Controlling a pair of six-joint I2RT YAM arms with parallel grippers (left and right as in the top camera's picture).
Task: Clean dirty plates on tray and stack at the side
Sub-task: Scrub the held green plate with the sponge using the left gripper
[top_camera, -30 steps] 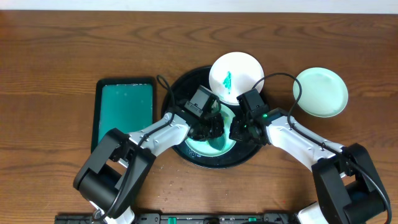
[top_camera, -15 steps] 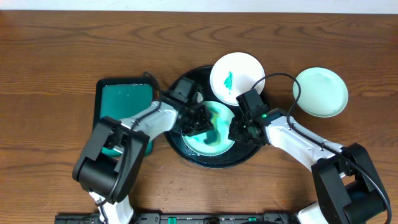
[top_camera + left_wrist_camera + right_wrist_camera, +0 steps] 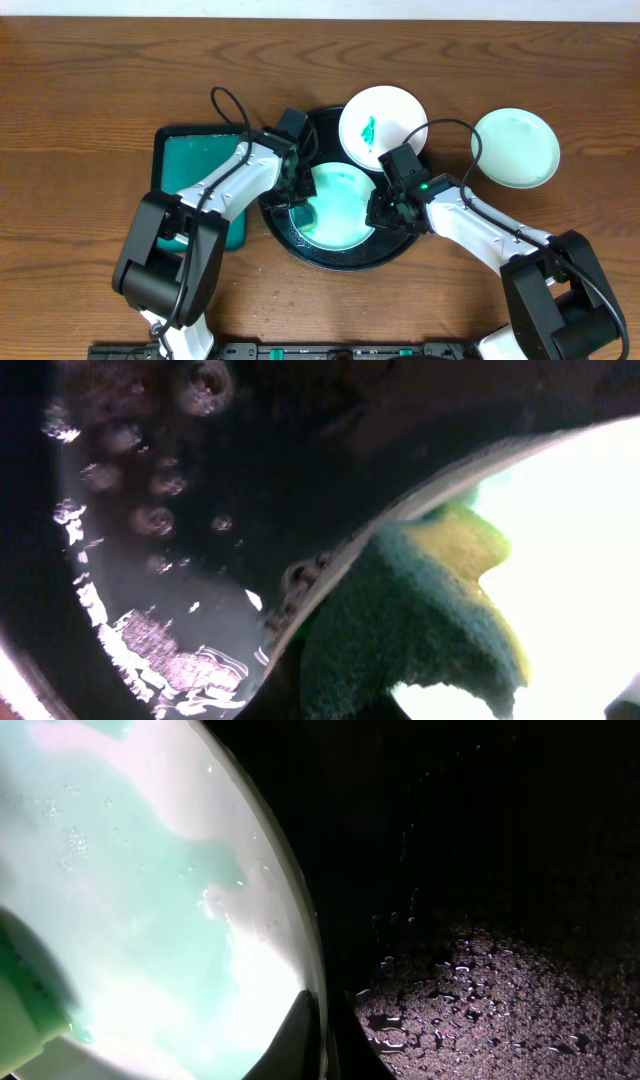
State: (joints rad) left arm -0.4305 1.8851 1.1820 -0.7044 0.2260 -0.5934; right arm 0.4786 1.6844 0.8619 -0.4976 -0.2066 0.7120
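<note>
The round black tray (image 3: 300,245) holds a pale-mint plate (image 3: 342,207) coated in a green film. My right gripper (image 3: 378,212) is shut on this plate's right rim; the right wrist view shows its fingers (image 3: 322,1038) clamping the rim of the plate (image 3: 130,890). My left gripper (image 3: 294,184) is at the plate's left edge, shut on a green and yellow sponge (image 3: 420,615) that lies on the plate rim (image 3: 570,540). A white plate with a green smear (image 3: 380,122) rests on the tray's far right rim. A clean mint plate (image 3: 515,148) sits on the table at right.
A green rectangular tray with a black rim (image 3: 200,175) lies left of the black tray, under my left arm. The black tray's floor is wet, with droplets (image 3: 150,510) (image 3: 480,990). Brown wooden table (image 3: 100,60) lies all around.
My left gripper with the sponge has moved from the middle of the plate to its upper left edge, uncovering the plate's face. The right gripper has stayed on the rim.
</note>
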